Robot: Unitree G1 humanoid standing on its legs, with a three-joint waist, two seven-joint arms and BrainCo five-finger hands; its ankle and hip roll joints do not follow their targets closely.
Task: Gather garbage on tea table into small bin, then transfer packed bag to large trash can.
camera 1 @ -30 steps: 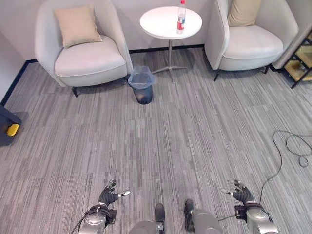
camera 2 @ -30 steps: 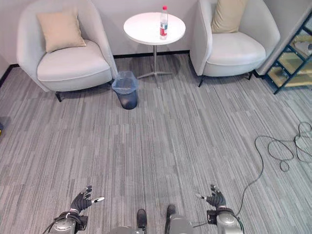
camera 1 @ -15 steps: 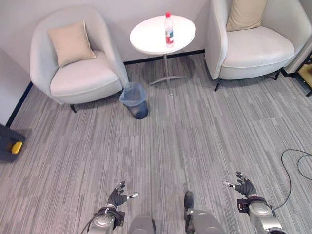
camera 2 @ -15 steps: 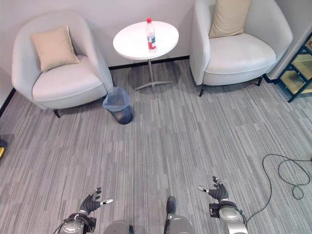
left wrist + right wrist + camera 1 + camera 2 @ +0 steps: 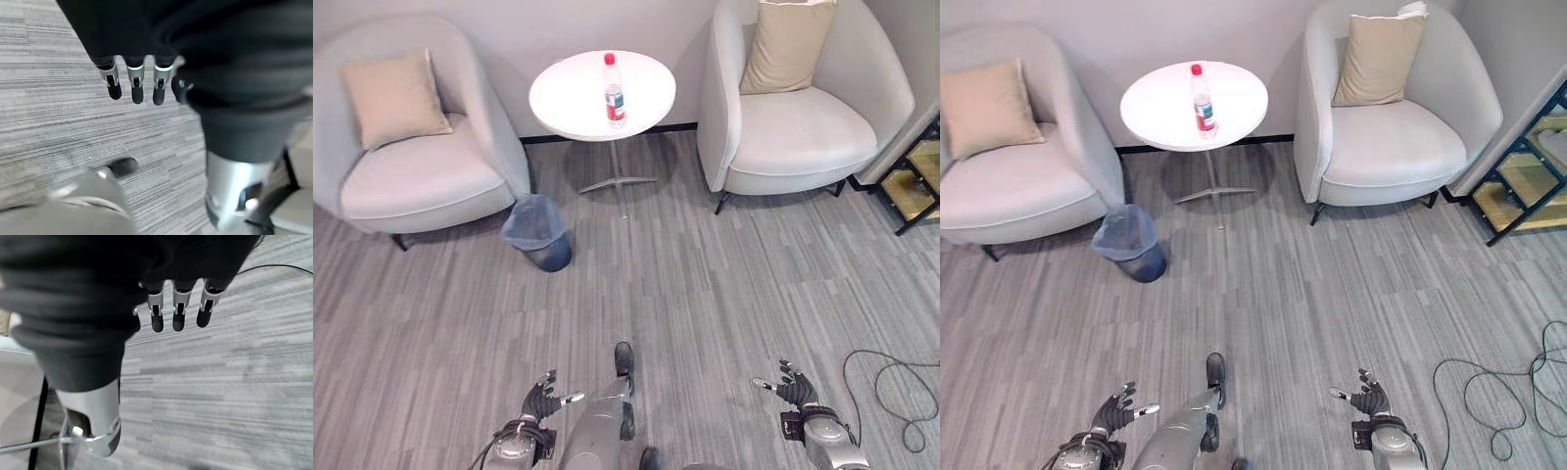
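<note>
Both hands are hanging low with nothing in them, well short of the tea table (image 5: 578,98). Left hand (image 5: 540,400) is showing its fingers (image 5: 136,87) straight and relaxed over the grey carpet (image 5: 724,294), thumb stuck out to the side, and the right hand (image 5: 791,389) is doing the same, fingers (image 5: 177,312) spread loose and holding nothing.

Compared with a second ago the whole view is shifting, so that's the camera moving, not the furniture. The tea table is now sitting further toward the left of the view and lower down, and more of the wall behind it is showing. The hands are looking just as open as they did a second ago.

On the tea table a plastic bottle (image 5: 614,90) with a red cap is standing upright, a bit right of centre. The small bin (image 5: 538,231) with its bluish bag liner is sitting on the carpet just left of the table's foot and nearer the robot. One pale armchair (image 5: 401,176) with a tan cushion (image 5: 393,96) is flanking the table on the left, another armchair (image 5: 798,127) with its own cushion (image 5: 787,45) on the right, and a dark shelf rack (image 5: 918,171) is standing beyond that right chair.
</note>
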